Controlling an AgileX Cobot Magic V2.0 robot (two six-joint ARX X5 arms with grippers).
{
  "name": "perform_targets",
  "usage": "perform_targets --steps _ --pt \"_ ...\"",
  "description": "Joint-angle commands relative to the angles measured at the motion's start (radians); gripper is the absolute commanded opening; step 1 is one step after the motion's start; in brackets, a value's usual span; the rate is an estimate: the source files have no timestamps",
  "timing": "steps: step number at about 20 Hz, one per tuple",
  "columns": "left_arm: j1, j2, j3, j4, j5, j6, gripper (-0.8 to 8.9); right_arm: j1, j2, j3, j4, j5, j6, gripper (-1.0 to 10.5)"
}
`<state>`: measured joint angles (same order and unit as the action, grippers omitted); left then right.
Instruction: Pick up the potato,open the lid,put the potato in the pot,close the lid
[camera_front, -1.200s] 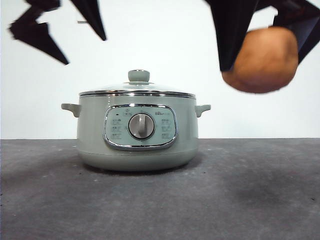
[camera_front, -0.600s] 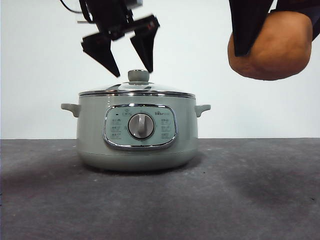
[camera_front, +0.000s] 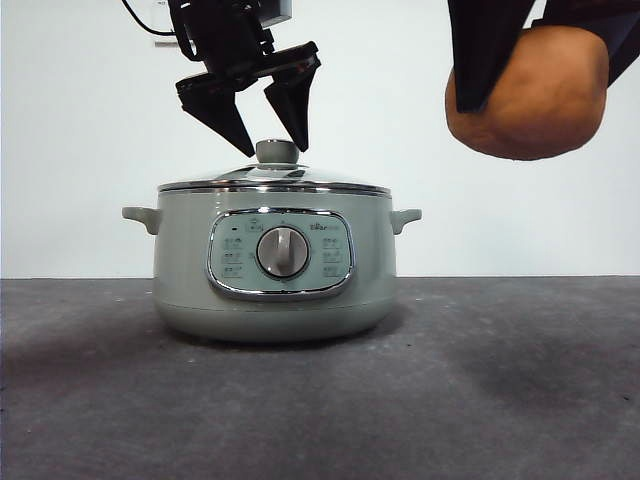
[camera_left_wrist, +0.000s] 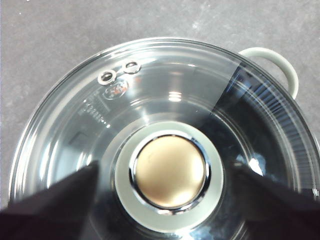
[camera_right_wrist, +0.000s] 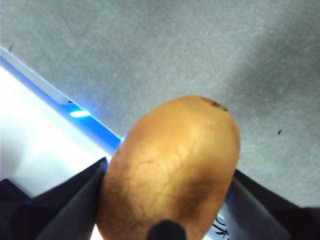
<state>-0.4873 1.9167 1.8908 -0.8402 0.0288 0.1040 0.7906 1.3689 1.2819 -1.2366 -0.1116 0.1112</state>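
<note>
A dark grey table (camera_front: 520, 400) (speckled, matte) meets a plain white wall (camera_front: 80, 150) behind.

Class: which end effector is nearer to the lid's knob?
Left. The left end effector hangs open just above the knob, straddling it; the right end effector holds the potato high off to the pot's side.

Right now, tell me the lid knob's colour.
Pale sage green knob, chrome-ringed golden cap; left wrist view.

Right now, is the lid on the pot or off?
On. The lid sits flat on the pot, its rim meeting the pot's all round. The open left claw hangs just above the knob, not touching it.
</note>
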Motion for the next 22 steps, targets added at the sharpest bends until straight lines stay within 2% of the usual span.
perform_targets --steps 1,8,16,19,22 --pt "-0.004 0.013 -0.002 -0.003 -0.002 -0.007 2.75 0.001 -0.002 0.0 0.002 0.0 -0.011 0.0" --pt "-0.003 0.03 -0.002 -0.016 0.007 -0.006 -0.12 0.001 -0.002 0.0 0.002 0.0 -0.007 0.0" --pt "0.002 -0.012 -0.002 0.0 0.005 0.005 -0.1 0.0 -0.002 0.0 0.038 0.001 -0.005 0.0" --pt "0.005 -0.055 -0.002 -0.003 0.005 0.005 -0.1 0.0 -0.001 0.0 0.082 0.001 0.051 0.0" --pt "0.013 -0.11 -0.002 0.003 -0.005 0.005 -0.09 0.0 -0.001 0.001 0.129 0.0 0.074 0.0"
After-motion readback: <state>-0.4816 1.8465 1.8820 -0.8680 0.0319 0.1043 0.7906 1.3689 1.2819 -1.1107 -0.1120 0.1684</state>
